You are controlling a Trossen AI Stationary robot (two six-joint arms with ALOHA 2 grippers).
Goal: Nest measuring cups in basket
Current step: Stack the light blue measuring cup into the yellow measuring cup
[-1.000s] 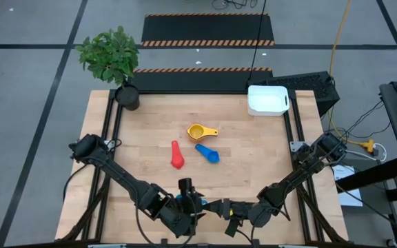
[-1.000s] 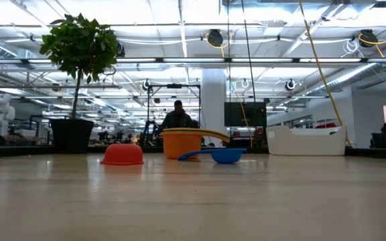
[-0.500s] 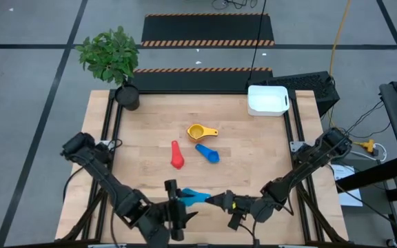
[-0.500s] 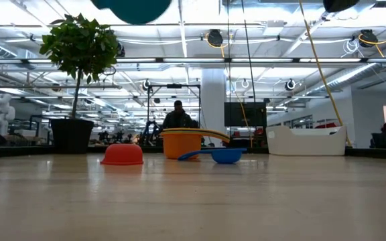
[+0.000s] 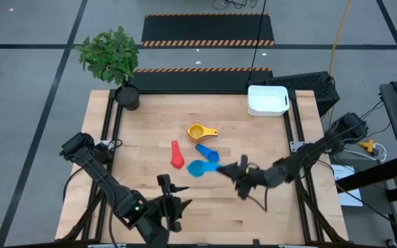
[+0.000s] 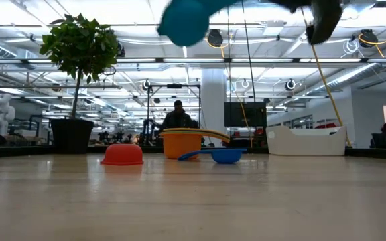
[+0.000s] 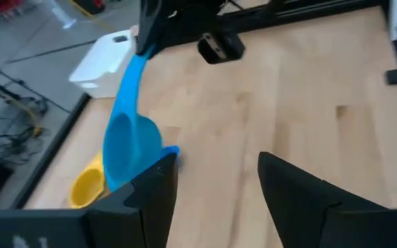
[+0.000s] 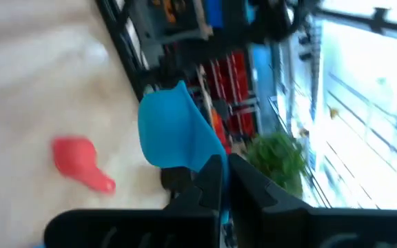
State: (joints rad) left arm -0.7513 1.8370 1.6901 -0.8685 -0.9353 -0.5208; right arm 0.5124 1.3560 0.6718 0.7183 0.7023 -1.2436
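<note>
My right gripper [image 5: 231, 169] is shut on a light blue measuring cup [image 5: 197, 167] and holds it above the middle of the table, high in the low view [image 6: 186, 20]. On the table behind it lie a red cup [image 5: 177, 157], mouth down, a yellow-orange cup [image 5: 197, 131] and a darker blue cup [image 5: 209, 154]. The white basket [image 5: 267, 110] stands at the far right corner. At the near edge my left gripper [image 5: 173, 196] is open, with nothing between its fingers [image 7: 216, 162]. My right gripper pinches the free end of the light blue cup's handle [image 7: 138, 63] between its two fingers. The fingers [image 8: 212, 180] come about level from the table's right side and lie along the handle. The cup is lifted clear of the table, its bowl [image 8: 173, 131] sticking out beyond the fingertips.
A potted plant [image 5: 124, 93] stands at the table's far left corner. Bare wood lies along the near edge and on the right half of the table [image 5: 267, 148].
My right gripper has carried the light blue cup from the near edge, beside my left gripper, toward the table's middle, and the cup stays clear of the table. My left gripper has drawn back a little toward the table's left.
</note>
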